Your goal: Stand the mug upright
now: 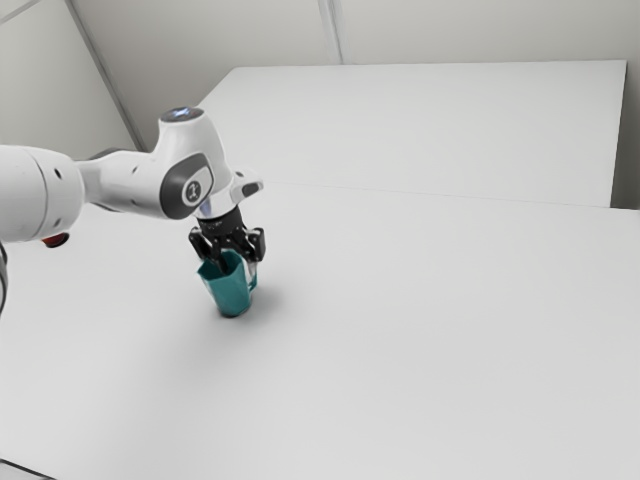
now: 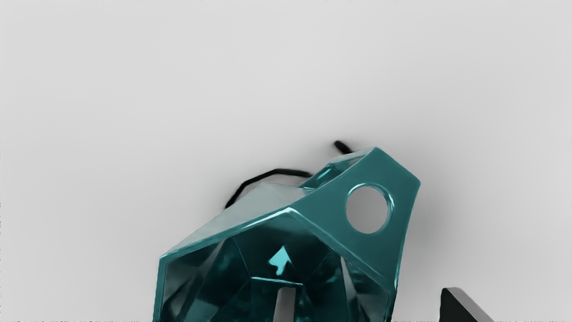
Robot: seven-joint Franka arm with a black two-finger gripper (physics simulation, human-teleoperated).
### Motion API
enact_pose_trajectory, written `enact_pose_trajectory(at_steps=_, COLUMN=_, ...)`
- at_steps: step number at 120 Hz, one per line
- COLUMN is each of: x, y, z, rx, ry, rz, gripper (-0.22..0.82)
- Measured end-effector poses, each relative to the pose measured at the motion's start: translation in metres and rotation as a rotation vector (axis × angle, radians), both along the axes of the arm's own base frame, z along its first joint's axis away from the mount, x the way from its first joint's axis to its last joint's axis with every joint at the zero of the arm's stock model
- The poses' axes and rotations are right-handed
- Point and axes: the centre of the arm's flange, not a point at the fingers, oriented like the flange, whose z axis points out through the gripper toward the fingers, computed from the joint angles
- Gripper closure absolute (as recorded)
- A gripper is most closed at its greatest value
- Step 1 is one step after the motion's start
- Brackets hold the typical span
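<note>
Teal mug [image 1: 232, 294], mouth up, spread claw [image 1: 237, 268], one finger [image 2: 285, 306] inside, one outside

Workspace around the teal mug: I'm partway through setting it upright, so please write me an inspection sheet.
Surface: white table, plain and pale, shadow around the mug.
Job's things: teal mug, mouth up; looks slightly leaning, and I cannot tell whether its base sits flat. Handle has a round hole.
Clutter: small dark red item just below the arm in the exterior view, unidentified.
Gripper: open, one finger inside the mug's mouth, the other outside.
Cables: thin dark line at the exterior view's lower left, possibly a cable; black curve beside the mug, nature unclear.
Surroundings: pale walls.
</note>
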Motion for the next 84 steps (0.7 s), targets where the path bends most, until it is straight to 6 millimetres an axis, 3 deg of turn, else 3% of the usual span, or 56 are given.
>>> enact_pose_trajectory(at_steps=20, x=0.001, y=-0.003, z=0.028, rx=0.005, ry=-0.026, rz=-0.002, gripper=0.14)
enact_pose_trajectory(at_steps=47, x=0.004, y=-0.019, z=0.081, rx=0.017, ry=-0.072, rz=-0.038, gripper=0.05)
enact_pose_trajectory(at_steps=84, x=0.019, y=-0.021, z=0.195, rx=0.031, ry=-0.144, rz=-0.058, gripper=0.01)
